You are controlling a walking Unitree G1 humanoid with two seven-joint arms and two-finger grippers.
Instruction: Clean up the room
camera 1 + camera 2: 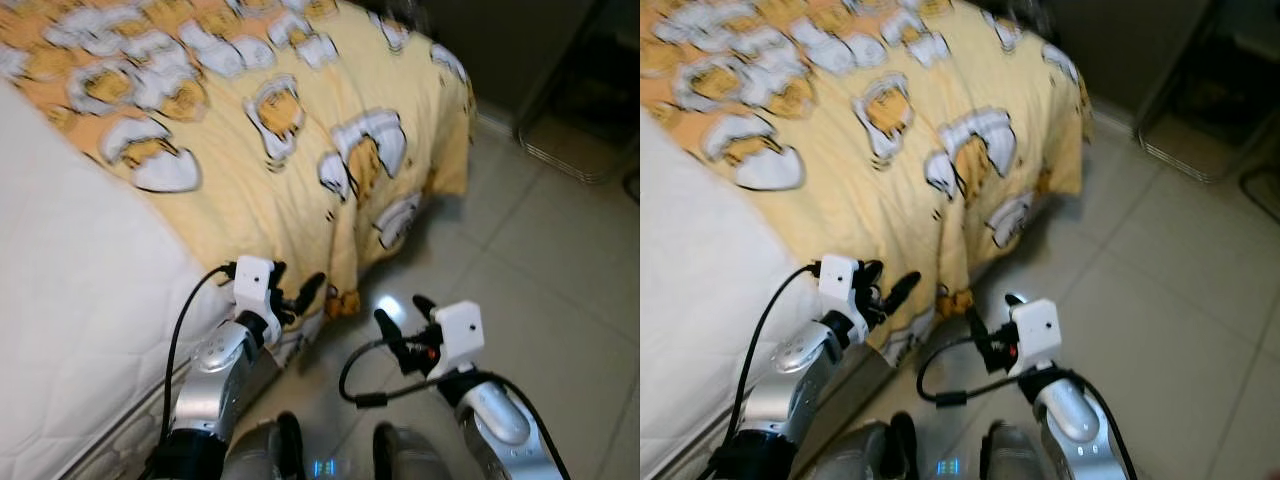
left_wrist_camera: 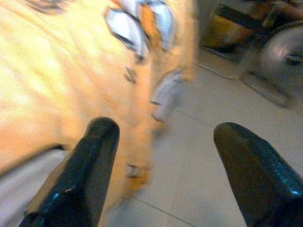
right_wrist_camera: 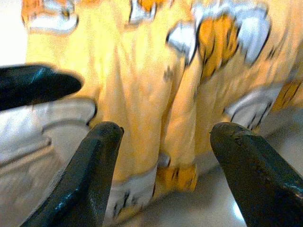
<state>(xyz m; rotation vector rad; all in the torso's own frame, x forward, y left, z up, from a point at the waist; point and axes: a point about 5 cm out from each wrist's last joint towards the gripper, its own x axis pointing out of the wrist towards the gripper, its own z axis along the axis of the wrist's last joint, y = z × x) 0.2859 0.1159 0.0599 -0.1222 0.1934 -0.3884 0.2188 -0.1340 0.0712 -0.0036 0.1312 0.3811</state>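
Yellow blanket hung off the bed corner

Yellow cartoon-print fabric blanket (image 1: 300, 140) lay over the white quilted mattress (image 1: 70, 300), draping down to the pale tiled floor (image 1: 560, 290). Left end effector (image 1: 298, 292) hovered beside its hanging edge, fingers spread. Right end effector (image 1: 400, 322) was over the floor, spread too.

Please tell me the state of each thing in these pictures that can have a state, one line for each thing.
Yellow cartoon-print blanket: spread over the bed, its corner hanging down to the floor.
White quilted mattress: uncovered on the near side.
Left gripper: open, holding nothing, beside the blanket's hanging edge.
Right gripper: open, holding nothing, above the pale tiled floor.
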